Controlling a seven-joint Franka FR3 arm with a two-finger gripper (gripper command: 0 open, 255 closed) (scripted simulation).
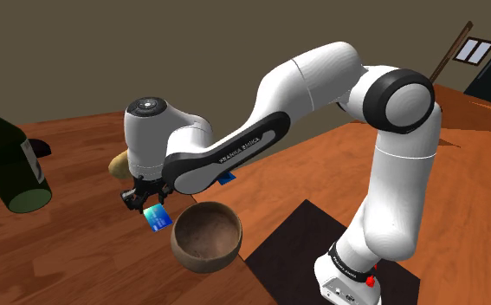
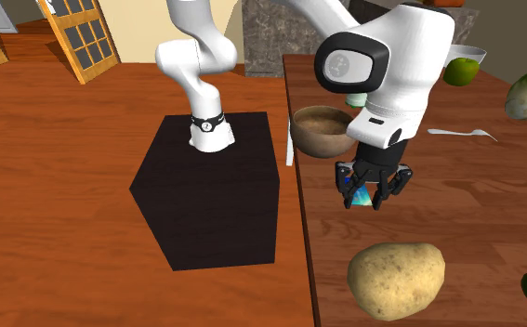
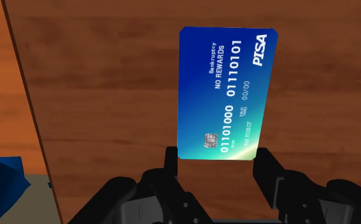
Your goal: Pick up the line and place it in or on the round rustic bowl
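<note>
Plainly, the task's thing is drawn as a blue bank card [image 3: 223, 95] marked PISA. It is clasped near its lower end between the black jaws, which are closed on its two long edges. In the shoulder view the card [image 1: 157, 217] is seen hanging under the wrist, clear of the wooden tabletop [image 1: 70, 260] and just beside the rim of the round brown bowl [image 1: 202, 258]. In the second exterior view the card [image 2: 362, 193] is carried above the tabletop [image 2: 456, 214]. The bowl [image 2: 319, 139] is set near the tabletop's edge, toward the arm's black stand [image 2: 205, 195], and a potato [image 2: 396, 279] lies well apart on the other side.

The lift is judged done, and the carry to the bowl is taken as the step in hand. Only a short sideways move is needed. The grip should be held firm, since a thin, smooth card pinched by its edges can be pivoted or lost if the wrist is swung fast. The card should be raised until its free end is clear of the rim, then brought over the bowl's middle. It should be lowered into the hollow before the jaws are parted, so that it is not bounced out onto the tabletop. The bowl's wall should not be knocked, as the bowl is placed close to the tabletop's edge.
</note>
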